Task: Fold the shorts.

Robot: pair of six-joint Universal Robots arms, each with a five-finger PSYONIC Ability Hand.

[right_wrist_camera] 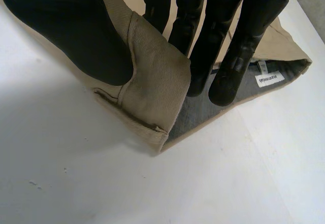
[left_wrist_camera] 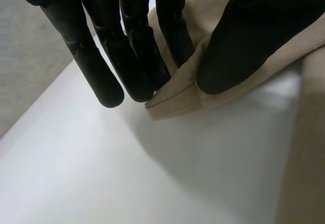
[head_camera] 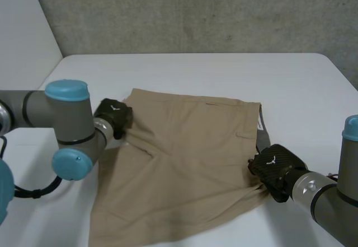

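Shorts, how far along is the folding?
Done: the shorts lie spread on the table; no finished fold is plain. In hand: the left robot hand pinches one edge, the right robot hand a corner by the waistband. Left: carrying the cloth over and folding it.

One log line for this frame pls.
left hand: pinches shorts edge | right hand: pinches waistband corner | shorts: spread on table
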